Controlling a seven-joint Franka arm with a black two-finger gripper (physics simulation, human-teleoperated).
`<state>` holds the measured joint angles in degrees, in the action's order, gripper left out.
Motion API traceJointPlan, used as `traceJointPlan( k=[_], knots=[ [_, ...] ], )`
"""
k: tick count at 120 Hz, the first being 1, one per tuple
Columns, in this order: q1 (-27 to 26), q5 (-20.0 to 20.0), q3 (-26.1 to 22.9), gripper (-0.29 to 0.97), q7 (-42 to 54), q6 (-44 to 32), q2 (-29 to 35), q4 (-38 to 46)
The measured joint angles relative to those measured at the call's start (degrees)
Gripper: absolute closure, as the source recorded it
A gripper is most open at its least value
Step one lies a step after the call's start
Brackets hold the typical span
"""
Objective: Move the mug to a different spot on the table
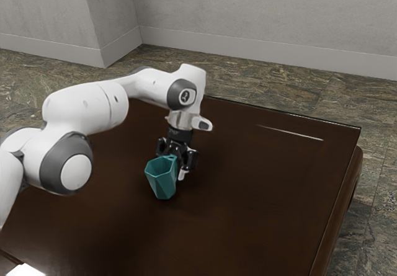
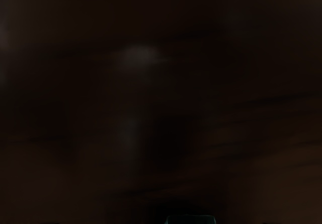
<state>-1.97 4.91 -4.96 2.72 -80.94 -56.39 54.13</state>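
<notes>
Dark table (image 1: 267, 220) up front, and there's the teal mug (image 1: 160, 182), left of the table's middle, leaning a touch. The hand (image 1: 178, 164) points straight down over its right rim, clenched on the mug's handle. Behind it, the white arm (image 1: 99, 111); farther off, the marbled floor (image 1: 279, 84).
</notes>
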Motion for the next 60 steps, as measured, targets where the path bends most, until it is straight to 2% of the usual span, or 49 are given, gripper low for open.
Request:
traceJointPlan(
  k=[19, 33, 39, 48, 60],
  knots=[
    [0.35, -1.42, -0.39, 0.08, -0.26, -4.96, 0.76, -1.44],
    [0.66, -2.35, -0.11, 0.05, -0.35, -9.84, 4.64, -0.85],
    [1.11, -3.53, 0.17, 0.04, -0.39, -11.43, 9.04, 2.91],
    [1.68, -5.75, 1.55, 0.04, -0.48, -15.99, 20.1, 15.86],
    [2.54, -7.86, 3.55, 0.03, -0.59, -19.58, 27.58, 20.87]
  ],
)
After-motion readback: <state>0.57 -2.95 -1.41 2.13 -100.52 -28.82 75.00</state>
